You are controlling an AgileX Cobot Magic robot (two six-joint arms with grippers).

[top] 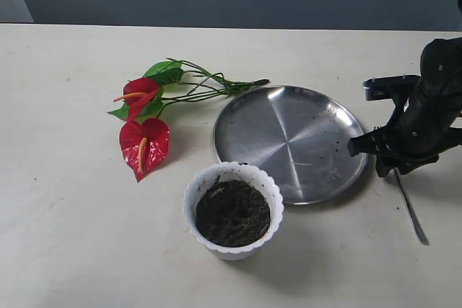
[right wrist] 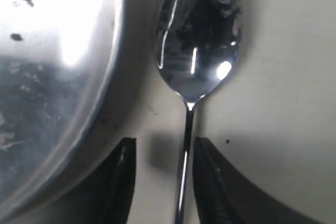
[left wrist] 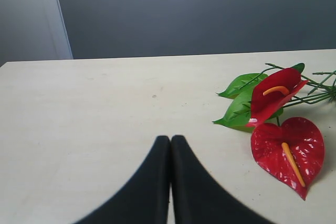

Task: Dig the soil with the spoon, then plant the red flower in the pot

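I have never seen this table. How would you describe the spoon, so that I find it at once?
Start from the wide steel plate in the middle of the table. Just past its rim, on the side away from the red flower, the spoon lies flat on the table under the right end effector, whose fingers straddle its handle. It is the only thin, long-handled silver thing there.

A: What sits on the counter (top: 65,236)?
B: A white pot (top: 232,209) of dark soil (top: 232,213) in front, touching the near rim of a steel plate (top: 289,141). The red flower (top: 148,124) lies to the plate's left, stems pointing at it.
A: And on the right?
B: The right tool (top: 393,155) hangs low over the spoon (top: 411,209) beside the plate.
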